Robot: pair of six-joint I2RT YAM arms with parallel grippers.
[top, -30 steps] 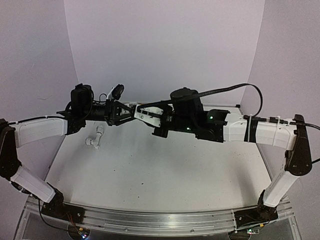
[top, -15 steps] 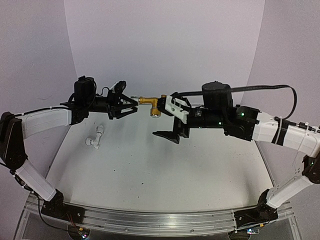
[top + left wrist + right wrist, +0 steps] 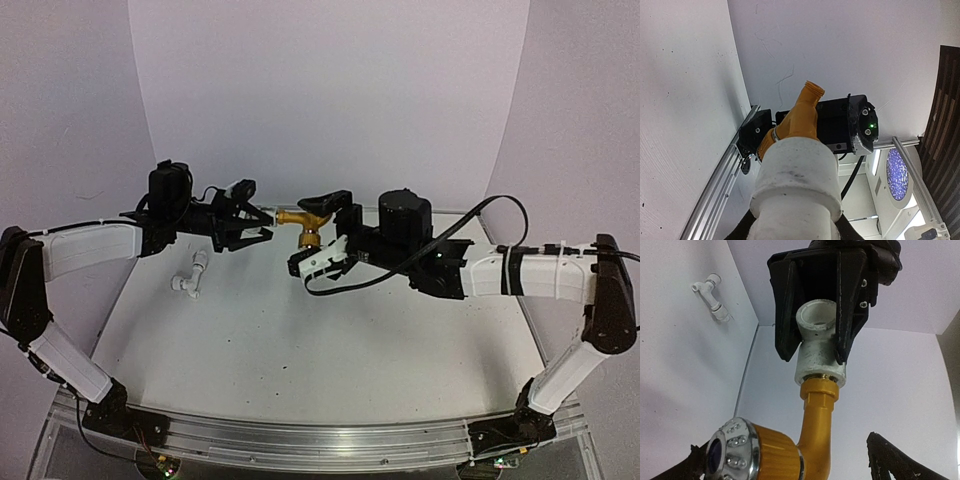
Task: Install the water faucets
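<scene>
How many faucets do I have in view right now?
2. The yellow-gold faucet is in mid-air, joined to the white fitting in the left gripper; the white faucet lies on the table at left. Others may be hidden behind the arms.

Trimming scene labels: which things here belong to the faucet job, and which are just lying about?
Job: gold tap, white fitting on its end.
Lying about: white tap, loose on the table.

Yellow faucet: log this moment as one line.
left gripper: shut on white fitting | yellow faucet: joined to fitting, held above table | right gripper: open, straddling faucet | white faucet: on table
</scene>
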